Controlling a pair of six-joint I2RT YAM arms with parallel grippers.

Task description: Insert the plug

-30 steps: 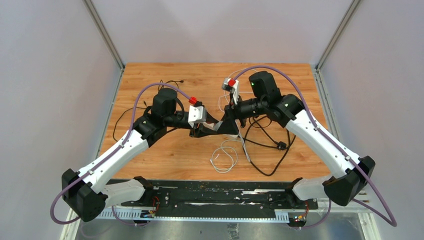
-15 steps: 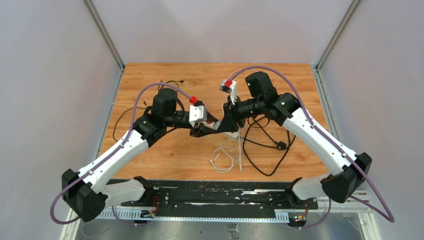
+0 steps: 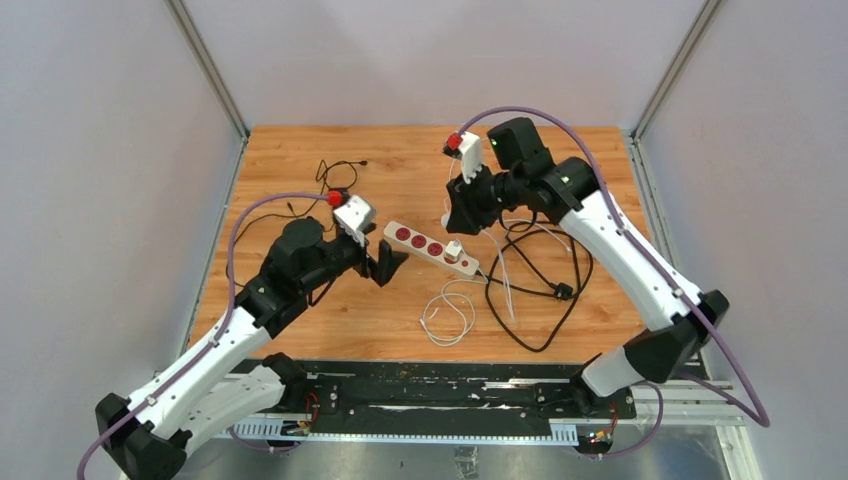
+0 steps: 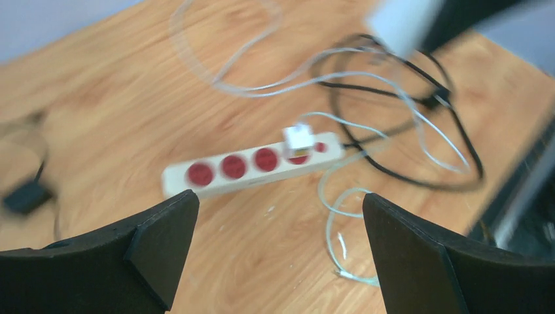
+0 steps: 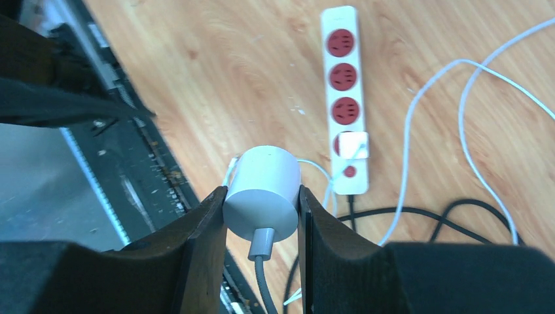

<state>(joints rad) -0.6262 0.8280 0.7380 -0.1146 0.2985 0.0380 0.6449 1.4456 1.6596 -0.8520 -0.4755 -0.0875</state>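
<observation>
My right gripper (image 5: 262, 196) is shut on the plug (image 5: 262, 186), a round white adapter with a grey cable hanging from its underside. It holds the plug in the air, above and just behind the right half of the power strip (image 5: 345, 98). The white strip (image 3: 430, 245) with red sockets lies slanted in the middle of the table, and a small white plug (image 3: 453, 249) sits in the socket nearest its right end. My left gripper (image 3: 385, 265) is open and empty at the strip's left end. In the left wrist view the strip (image 4: 249, 167) lies beyond the spread fingers (image 4: 163, 242).
Black cables (image 3: 540, 290) loop right of the strip. A thin white cable coil (image 3: 447, 310) lies in front of it, and a black lead (image 3: 335, 170) lies at the back left. A black rail (image 3: 440, 390) runs along the near table edge.
Both grippers were together over the strip. The left one has opened and drawn back to the left. The right one has shut on the plug and lifted it away towards the back, uncovering the strip.
</observation>
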